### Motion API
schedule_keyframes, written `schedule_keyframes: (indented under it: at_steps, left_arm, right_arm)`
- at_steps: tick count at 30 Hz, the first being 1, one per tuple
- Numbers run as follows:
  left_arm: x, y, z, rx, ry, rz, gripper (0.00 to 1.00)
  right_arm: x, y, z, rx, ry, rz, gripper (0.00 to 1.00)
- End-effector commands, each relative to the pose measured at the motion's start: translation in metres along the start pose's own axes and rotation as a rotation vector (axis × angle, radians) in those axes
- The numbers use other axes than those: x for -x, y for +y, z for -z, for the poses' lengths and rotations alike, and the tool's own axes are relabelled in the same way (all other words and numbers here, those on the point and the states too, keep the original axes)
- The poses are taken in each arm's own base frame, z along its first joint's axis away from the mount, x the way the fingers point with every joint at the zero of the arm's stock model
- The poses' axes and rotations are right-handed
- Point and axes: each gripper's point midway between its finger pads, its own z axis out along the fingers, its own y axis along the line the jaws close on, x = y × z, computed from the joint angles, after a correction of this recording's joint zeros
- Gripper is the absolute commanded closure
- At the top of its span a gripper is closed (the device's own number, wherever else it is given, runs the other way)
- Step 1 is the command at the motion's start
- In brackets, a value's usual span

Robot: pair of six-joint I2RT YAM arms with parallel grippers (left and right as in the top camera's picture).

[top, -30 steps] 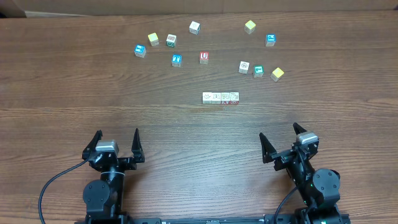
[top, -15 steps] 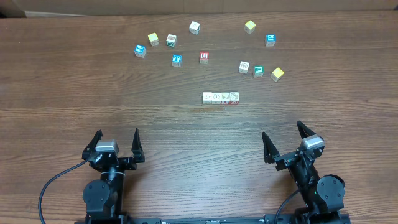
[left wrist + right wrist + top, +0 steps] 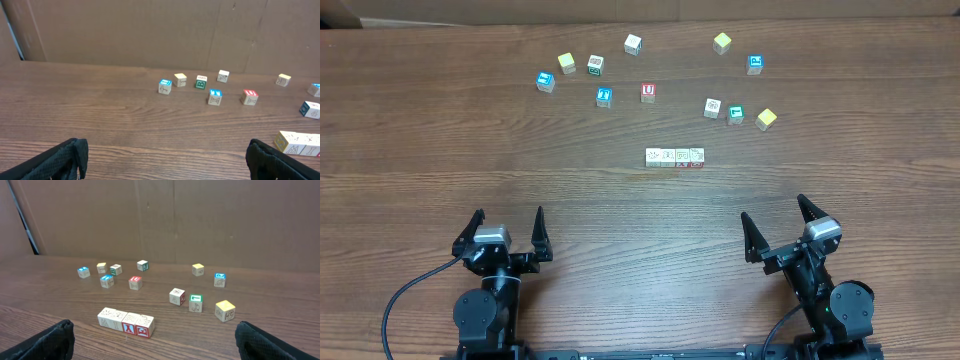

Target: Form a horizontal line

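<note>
Row [image 3: 675,157] of four touching cubes is lying on the table [image 3: 620,220], ahead and to the left of the right end effector [image 3: 771,207], which is sitting nearer than the left end effector [image 3: 508,213]. Its long axis is running crosswise to both. Both are gaping apart, holding nothing.

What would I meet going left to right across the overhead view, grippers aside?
leftmost blue cube → left yellow cube → green-marked cube → far white cube → horizontal line → teal cube → right blue cube. Cubes overlapping a neighbour sideways are left out.
</note>
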Motion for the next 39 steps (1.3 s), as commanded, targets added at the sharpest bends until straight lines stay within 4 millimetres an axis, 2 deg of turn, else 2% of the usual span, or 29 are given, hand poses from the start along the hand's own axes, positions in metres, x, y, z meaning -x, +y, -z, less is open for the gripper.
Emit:
schedule_keyframes:
  at_steps: [1,11,39]
  left_arm:
    - [0.0008,-0.0027,0.0005,-0.013,-0.008,-0.023,0.00]
    - [0.0008,-0.0027,0.0005,-0.013,-0.008,-0.023,0.00]
    - [0.0008,-0.0027,0.0005,-0.013,-0.008,-0.023,0.00]
  right_arm:
    - [-0.0022,-0.0012,0.0000,-0.004,-0.002,-0.005,0.00]
    - [-0.0032,-0.0100,0.0003,-0.055,0.001,0.002,0.00]
    - [-0.0033,-0.0097,0.0003,-0.054,0.001,0.002,0.00]
